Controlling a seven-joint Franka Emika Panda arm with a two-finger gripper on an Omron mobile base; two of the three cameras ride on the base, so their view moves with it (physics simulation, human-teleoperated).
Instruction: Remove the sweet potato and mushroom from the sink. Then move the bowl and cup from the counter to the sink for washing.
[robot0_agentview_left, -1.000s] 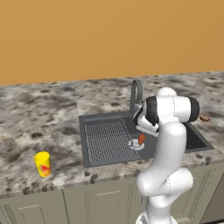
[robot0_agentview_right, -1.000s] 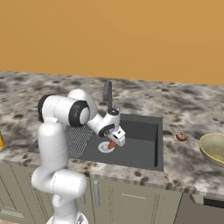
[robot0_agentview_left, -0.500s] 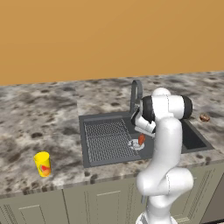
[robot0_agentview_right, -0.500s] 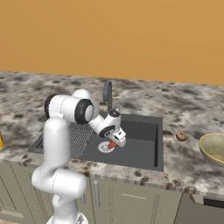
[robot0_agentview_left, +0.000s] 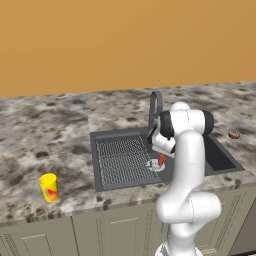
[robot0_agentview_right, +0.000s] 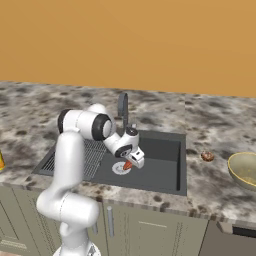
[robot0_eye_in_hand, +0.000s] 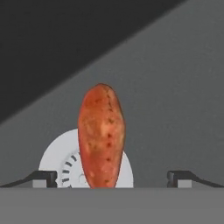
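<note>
One sweet potato (robot0_eye_in_hand: 101, 136) lies in the sink (robot0_agentview_right: 160, 172) over the round drain (robot0_eye_in_hand: 52, 158), directly between the gripper (robot0_eye_in_hand: 112, 178)'s fingers (robot0_eye_in_hand: 43, 177), which stand wide apart and grip nothing. It looks firm, light and smooth-skinned; its thick middle seems the safest hold. One mushroom (robot0_agentview_right: 207, 156), one bowl (robot0_agentview_right: 243, 169) and one cup (robot0_agentview_left: 49, 187) sit on the tabletop (robot0_agentview_left: 45, 137), well away from the fingers.

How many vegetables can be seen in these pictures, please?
2. The sweet potato lies over the drain in the sink; the mushroom sits on the counter, right of it.
</note>
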